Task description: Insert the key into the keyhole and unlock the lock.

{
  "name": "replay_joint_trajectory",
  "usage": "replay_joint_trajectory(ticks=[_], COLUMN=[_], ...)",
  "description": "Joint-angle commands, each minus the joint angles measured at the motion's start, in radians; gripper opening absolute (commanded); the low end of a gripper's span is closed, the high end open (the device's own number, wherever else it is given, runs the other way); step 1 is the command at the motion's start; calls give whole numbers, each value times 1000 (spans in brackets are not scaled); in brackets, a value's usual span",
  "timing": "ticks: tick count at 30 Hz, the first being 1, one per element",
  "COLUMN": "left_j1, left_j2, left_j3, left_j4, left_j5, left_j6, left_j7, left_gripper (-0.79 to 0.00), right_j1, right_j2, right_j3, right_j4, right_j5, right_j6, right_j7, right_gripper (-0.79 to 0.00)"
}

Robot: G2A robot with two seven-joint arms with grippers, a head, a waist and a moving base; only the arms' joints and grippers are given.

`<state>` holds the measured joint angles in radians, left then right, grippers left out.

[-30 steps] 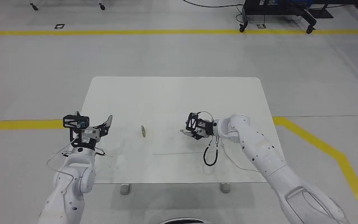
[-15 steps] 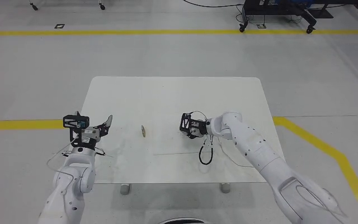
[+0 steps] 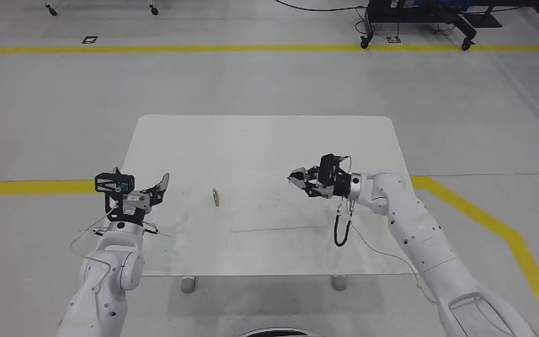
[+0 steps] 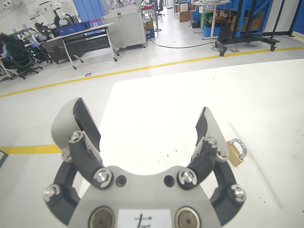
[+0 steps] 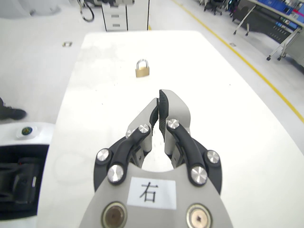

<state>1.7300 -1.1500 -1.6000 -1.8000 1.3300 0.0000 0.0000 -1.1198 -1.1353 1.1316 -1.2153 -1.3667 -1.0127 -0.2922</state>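
Right gripper (image 5: pixel 158 96) hung above the middle of the desk (image 3: pixel 253 143) with its pads pressed together. Whether a key was pinched between them could not be told, for nothing stuck out past the tips. Left gripper (image 4: pixel 142 106) hovered just inside the desk's left edge, spread wide and holding nothing. Between the two, somewhat nearer the left one, sat the brass lock (image 5: pixel 142 69), apart from both.

The step in hand looked like carrying the closed right gripper across to the lock. To do it well, the keyhole had to be found first. It was hidden, and on a padlock of this kind it probably sat in the base, against the desk. So the open left gripper would likely need to take the lock by its flat faces, lift and tip it, and hold it firm. The right arm could then line the key's blade up with the slot before pushing. A lock left loose would simply slide away.

The lock seemed to stand on its base with the shackle (image 5: pixel 142 60) uppermost, so its long axis ran up from the desk. Its broad face was turned toward the right gripper. From above, its narrow footprint ran from the robot's side toward the far edge.
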Motion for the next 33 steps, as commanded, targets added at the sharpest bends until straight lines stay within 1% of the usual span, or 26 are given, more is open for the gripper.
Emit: replay_joint_trajectory(ticks=[1,10,11,12,13,14,15,16,17,18,19,21,22,24,26,29,33], left_j1=[0,0,1,7,7,2,-11,-25,-47,-70,-103,-181,-212,-270,-320,-384,-457], left_j2=[0,0,-2,-2,-2,0,3,7,12,17,24,38,44,52,57,55,45], left_j3=[0,0,11,11,5,-3,-11,-3,-3,21,36,62,76,105,131,184,256], left_j4=[0,0,-18,-26,-29,-21,-16,-6,16,43,73,97,111,133,164,224,310], left_j5=[0,0,-56,-136,-246,-356,-458,-597,-734,-923,-1095,-1312,-1414,-1572,-1640,-1685,-1638], left_j6=[0,0,-48,-120,-217,-308,-403,-522,-613,-709,-747,-747,-744,-724,-693,-661,-663], left_j7=[0,0,13,18,11,-30,-88,-158,-240,-343,-454,-670,-755,-903,-1001,-1059,-1037], left_gripper=[0,0,0,0,0,0,0,0,0,0,0,0,0,0,0,0,0], right_j1=[-7,-7,-7,-11,-11,0,13,27,49,72,97,142,162,195,220,251,292], right_j2=[10,10,10,8,4,-3,-8,-17,-26,-37,-46,-63,-69,-77,-80,-75,-63], right_j3=[10,10,10,7,-2,-17,-31,-57,-85,-118,-150,-213,-242,-298,-347,-416,-515], right_j4=[-2,-2,-2,-3,14,34,34,49,77,105,130,171,187,212,226,234,239], right_j5=[0,0,0,18,41,68,89,128,163,210,250,330,363,427,478,536,598], right_j6=[0,0,0,4,21,33,25,0,0,0,0,0,0,0,0,0,0], right_j7=[-15,-15,-15,-24,-15,1,9,0,2,2,7,8,6,-6,-31,-78,-134], right_gripper=[-785,-785,-785,-785,-785,-785,-785,-785,-785,-785,-785,-785,-785,-785,-785,-785,-785])
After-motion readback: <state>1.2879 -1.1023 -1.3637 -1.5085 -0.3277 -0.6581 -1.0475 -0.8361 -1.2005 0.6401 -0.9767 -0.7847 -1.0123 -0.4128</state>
